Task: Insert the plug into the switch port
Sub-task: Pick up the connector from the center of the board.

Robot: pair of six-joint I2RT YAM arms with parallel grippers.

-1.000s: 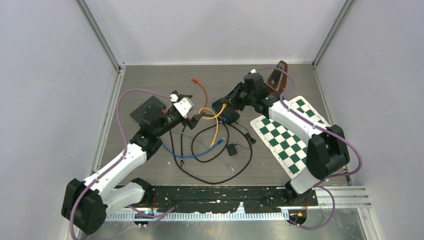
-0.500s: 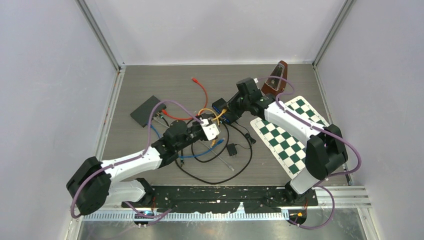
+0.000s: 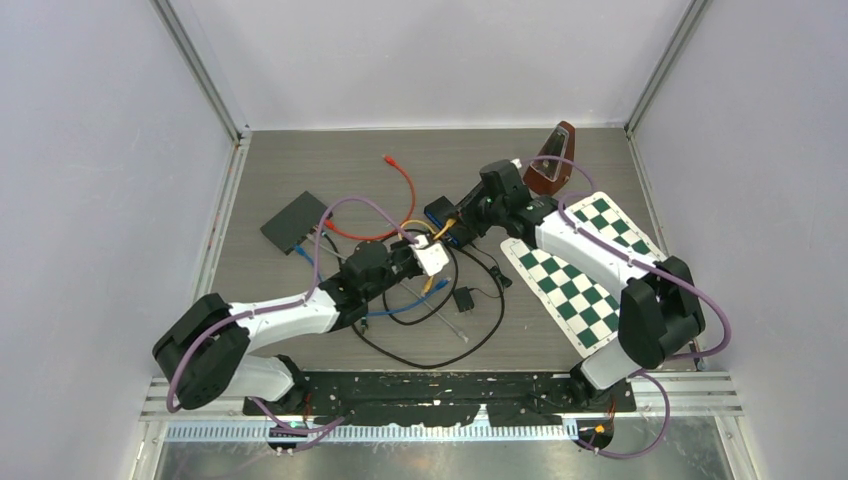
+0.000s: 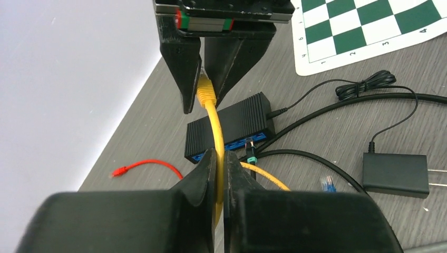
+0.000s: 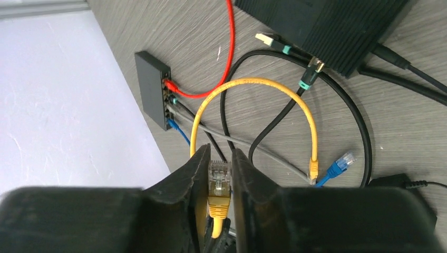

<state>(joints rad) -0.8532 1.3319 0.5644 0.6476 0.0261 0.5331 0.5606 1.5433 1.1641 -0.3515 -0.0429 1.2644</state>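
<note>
A yellow plug (image 5: 220,176) stands between the fingers of my right gripper (image 5: 220,158), which is slightly open, with a thin gap on one side of the plug. The left wrist view shows the same plug (image 4: 204,89) between the right gripper's fingers (image 4: 182,74), just above the black switch (image 4: 232,124) with its blue ports. My left gripper (image 4: 216,155) is shut on the yellow cable (image 4: 215,126) a short way behind the plug. From above, both grippers meet beside the switch (image 3: 450,225).
A second black box (image 3: 295,222) with red, grey and blue cables plugged in lies at left. A green chessboard mat (image 3: 580,270), a brown metronome (image 3: 553,160), a black power adapter (image 4: 392,174), a loose blue plug (image 4: 328,183) and black cable loops surround the switch.
My left arm moved down and a little to the right and shut on the yellow cable. The right gripper's jaws eased apart a little around the plug.
</note>
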